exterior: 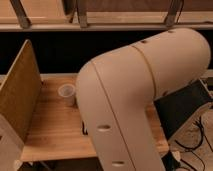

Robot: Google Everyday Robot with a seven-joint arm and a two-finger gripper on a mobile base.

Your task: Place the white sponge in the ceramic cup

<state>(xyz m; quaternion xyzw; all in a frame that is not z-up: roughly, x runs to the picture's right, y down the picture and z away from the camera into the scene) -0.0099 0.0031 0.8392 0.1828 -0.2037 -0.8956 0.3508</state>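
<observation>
The arm [137,95] blocks the table's [52,131] right; hand hidden, state untellable; ceramic cup [66,93] near the back edge.

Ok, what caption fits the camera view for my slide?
Robot arm blocks most of the wooden table; the ceramic cup stands just beside it; gripper out of view.

Smooth matt plastic arm [142,85], grained wood table [52,131], smooth ceramic cup [66,93]

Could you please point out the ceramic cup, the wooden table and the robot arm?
ceramic cup [67,97], camera view, its side wall.
wooden table [54,126], camera view, bare top left of the arm.
robot arm [127,87], camera view, the elbow casing.
gripper: nowhere in this view.
</observation>
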